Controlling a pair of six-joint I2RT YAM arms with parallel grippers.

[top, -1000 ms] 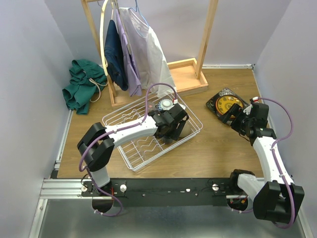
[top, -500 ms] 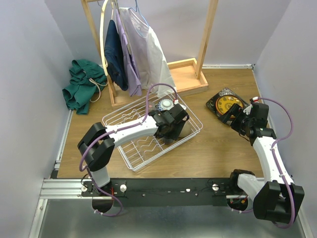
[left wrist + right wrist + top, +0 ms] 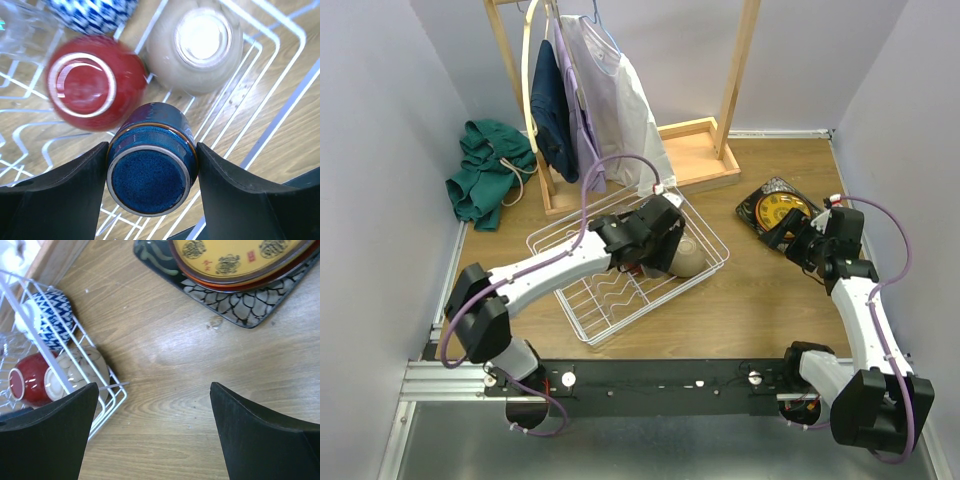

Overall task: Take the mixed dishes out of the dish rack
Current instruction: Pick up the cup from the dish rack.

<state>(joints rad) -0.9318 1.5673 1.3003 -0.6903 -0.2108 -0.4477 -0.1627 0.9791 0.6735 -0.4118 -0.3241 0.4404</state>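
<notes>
- L gripper clenched on small blue cup; black fingers press both sides, cup's round end faces wrist cam.
- Cup sits w/in dish rack outline, at its far-right part; can't tell if it's clear of the wires.
- Just past the cup: red bowl & tan bowl, side by side, foot rings toward wrist cam, on rack wires.
- Beyond those: blue-white bowl at rack's far side; clear glass next to it, blurred.
- R gripper released, fingers wide apart, nothing btwn them, hovering over bare table btwn rack & plates.
- Black square plate flat on table, right of rack, apart from it.
- Orange-red plate on the black one, only its rim shows; yellow plate on top of stack.
- Far: wooden clothes stand w/ hanging garments.
- Far-left: green cloth heaped on table by the wall.
</notes>
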